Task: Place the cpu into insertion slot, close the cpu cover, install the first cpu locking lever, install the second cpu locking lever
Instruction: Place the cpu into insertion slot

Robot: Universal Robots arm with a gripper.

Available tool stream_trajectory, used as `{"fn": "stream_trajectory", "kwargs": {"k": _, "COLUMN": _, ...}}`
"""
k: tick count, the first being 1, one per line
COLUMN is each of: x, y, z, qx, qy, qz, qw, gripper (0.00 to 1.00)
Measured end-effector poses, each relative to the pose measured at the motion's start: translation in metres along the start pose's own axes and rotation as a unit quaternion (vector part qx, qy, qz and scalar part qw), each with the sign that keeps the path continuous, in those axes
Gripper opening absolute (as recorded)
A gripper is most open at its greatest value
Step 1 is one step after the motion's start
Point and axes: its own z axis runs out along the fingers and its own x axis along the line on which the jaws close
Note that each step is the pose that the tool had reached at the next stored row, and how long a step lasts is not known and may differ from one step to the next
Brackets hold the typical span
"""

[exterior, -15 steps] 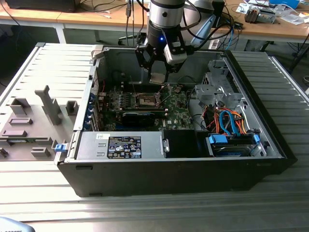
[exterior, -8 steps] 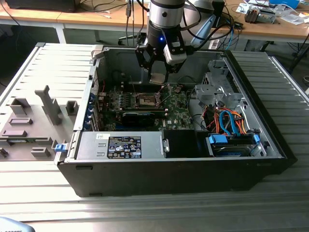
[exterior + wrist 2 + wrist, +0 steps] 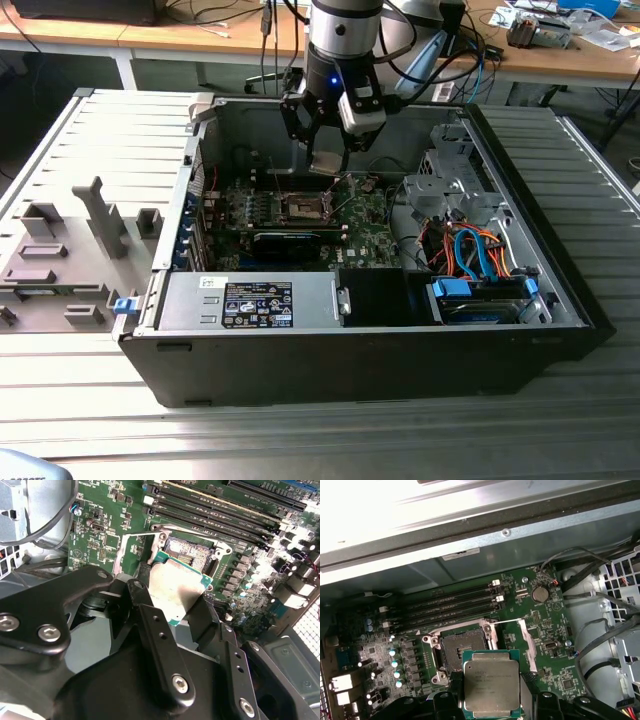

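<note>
Gripper (image 3: pixel 328 160) has its jaws pinched on the cpu (image 3: pixel 491 684) edges near the open socket (image 3: pixel 461 650); I'd match corners and keep it flat.

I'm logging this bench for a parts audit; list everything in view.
computer case: one, black, open on the ridged table
motherboard: one, green, inside the case
socket: one, dark, empty, on the motherboard
cpu cover: one, silver, raised open beside the socket
memory slots: four, black, alongside the socket
cables: several, orange and blue, inside the case
fixture tray: one, grey, exterior view's left of the case
cpu: one, silvery top, held near the socket
end effector: one, black, shut on the cpu
</note>
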Motion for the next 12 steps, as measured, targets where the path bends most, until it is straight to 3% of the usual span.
{"fn": "stream_trajectory", "kwargs": {"k": 12, "x": 0.0, "y": 0.0, "z": 0.0008, "qx": 0.0004, "qy": -0.0004, "qz": 0.007, "qw": 0.99998, "gripper": 0.54}}
